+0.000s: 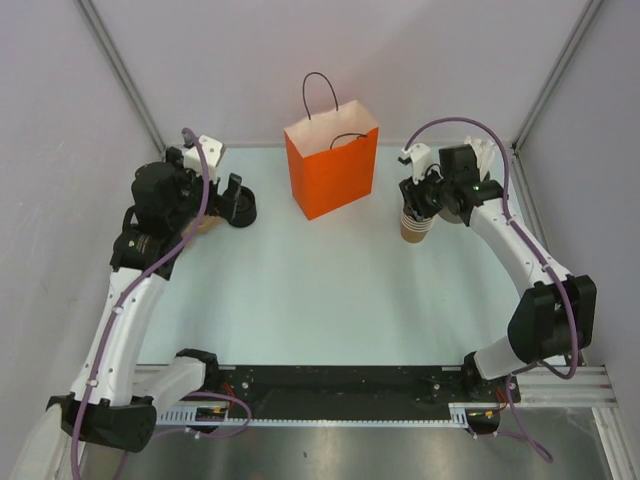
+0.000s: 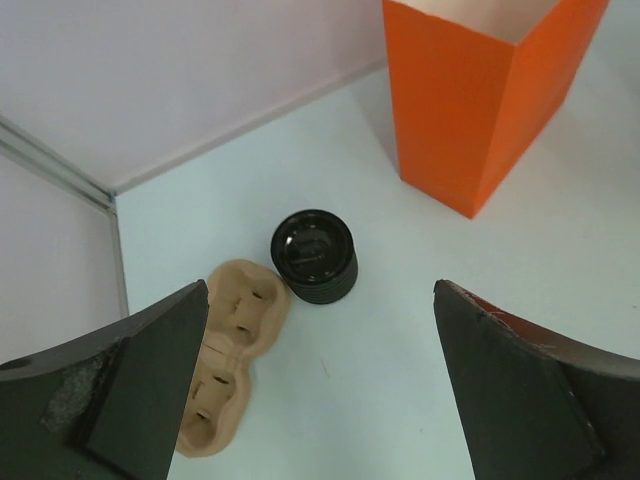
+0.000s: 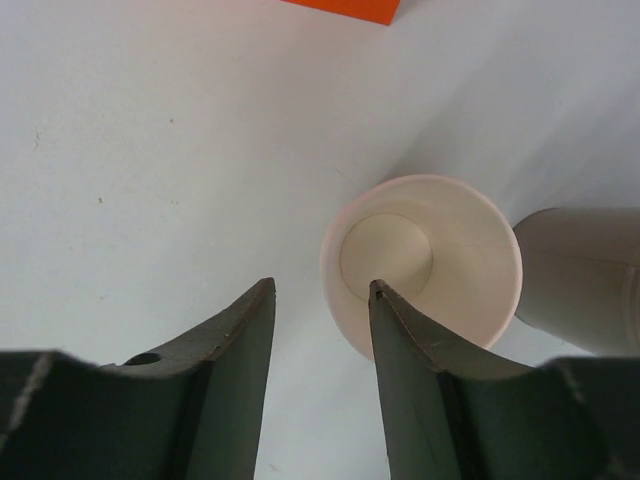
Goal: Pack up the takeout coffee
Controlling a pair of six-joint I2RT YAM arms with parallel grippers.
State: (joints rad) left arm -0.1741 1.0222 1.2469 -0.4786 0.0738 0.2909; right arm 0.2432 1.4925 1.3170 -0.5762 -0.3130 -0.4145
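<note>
Item one, your task pair. The small tapered tan paper cup with pale rim and inside (image 3: 430, 262) stands upright at 2 o'clock on the pale mint table (image 1: 300, 300), close to the far right corner. Its overhead outline looks banded, so you can tell it tops a stack. The round black plastic lid with ribbed side (image 2: 313, 257) sits at 10 o'clock, near the left wall's foot. Item two, your right gripper (image 3: 321, 287) is roughly half closed and straddles the cup's rim at the cup's 9 o'clock. One finger is inside the mouth and the other outside, with bare table showing between that outer finger and the cup wall, so nothing is clamped. Item three, your left gripper (image 2: 318, 300) is spread fully wide and empty, hanging above the lid. Item four, the tall orange paper bag with thin dark cord handles (image 1: 331, 168) stands open-topped at 12 o'clock, by the far edge. Item five, the tan moulded-pulp cup carrier (image 2: 228, 350) lies flat just beside the lid at its 7 o'clock. Item six, a pale grey cylinder (image 3: 582, 280) stands just beside the cup at its 3 o'clock. Open room is the broad middle and near half of the table, down to the black rail (image 1: 340, 385) at 6 o'clock.
</note>
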